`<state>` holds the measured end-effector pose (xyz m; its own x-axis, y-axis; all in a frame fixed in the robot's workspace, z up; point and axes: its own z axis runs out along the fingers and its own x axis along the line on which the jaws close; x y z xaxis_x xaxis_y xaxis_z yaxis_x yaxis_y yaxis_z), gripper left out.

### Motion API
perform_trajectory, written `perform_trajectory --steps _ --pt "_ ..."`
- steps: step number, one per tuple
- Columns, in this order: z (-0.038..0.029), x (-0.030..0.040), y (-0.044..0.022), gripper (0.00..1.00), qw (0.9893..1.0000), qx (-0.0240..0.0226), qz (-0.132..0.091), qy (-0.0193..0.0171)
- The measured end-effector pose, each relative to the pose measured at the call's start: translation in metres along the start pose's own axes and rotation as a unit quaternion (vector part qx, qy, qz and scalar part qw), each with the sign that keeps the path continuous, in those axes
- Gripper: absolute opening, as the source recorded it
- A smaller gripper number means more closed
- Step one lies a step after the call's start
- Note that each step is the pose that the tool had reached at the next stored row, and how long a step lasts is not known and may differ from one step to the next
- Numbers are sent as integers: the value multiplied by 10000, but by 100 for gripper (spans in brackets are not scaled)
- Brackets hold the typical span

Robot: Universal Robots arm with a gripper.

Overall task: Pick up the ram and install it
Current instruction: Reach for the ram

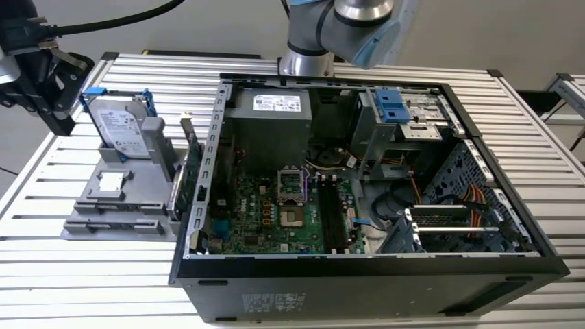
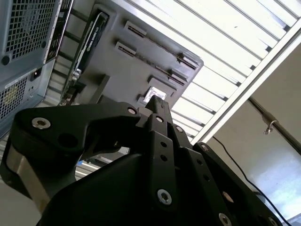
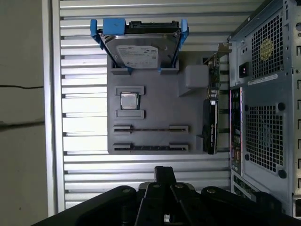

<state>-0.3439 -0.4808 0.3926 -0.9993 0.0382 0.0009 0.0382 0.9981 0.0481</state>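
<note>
Currently: approach step, pick not yet made, my end effector (image 3: 164, 170) pinched together and empty near the grey tray (image 3: 155, 103), where I judge the ram (image 3: 150, 128) stands edge-up in a slot; grasping calls for parted fingers squared along it.

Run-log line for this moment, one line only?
end effector shut, holding nothing | hovers beside gray holder, apart from it | hard drive and card stand in holder | computer case open

Unreadable print: hard drive label (image 3: 139, 52); power supply label (image 1: 276, 103).
</note>
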Motion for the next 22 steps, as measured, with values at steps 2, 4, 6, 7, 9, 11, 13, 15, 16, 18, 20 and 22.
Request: perform_trajectory --steps 2,4,6,7,9,11,13,15,16,18,20,22 --pt "0 0 0 0 10000 0 0 0" --pt "0 0 0 0 10000 0 0 0" --pt "0 0 0 0 10000 0 0 0" --pt "0 0 0 0 10000 0 0 0" --pt "0 0 0 0 10000 0 -7 0" --pt "-1 0 -1 0 10000 0 -44 2" --pt "-1 0 -1 0 10000 1 -87 5" --pt "0 0 -1 0 9999 0 -127 6" --pt "0 0 -1 0 9999 0 -150 7" --pt "0 0 -1 0 9998 0 -208 10" --pt "0 0 0 0 9996 1 -269 13" --pt "0 0 0 0 9994 2 -335 16"
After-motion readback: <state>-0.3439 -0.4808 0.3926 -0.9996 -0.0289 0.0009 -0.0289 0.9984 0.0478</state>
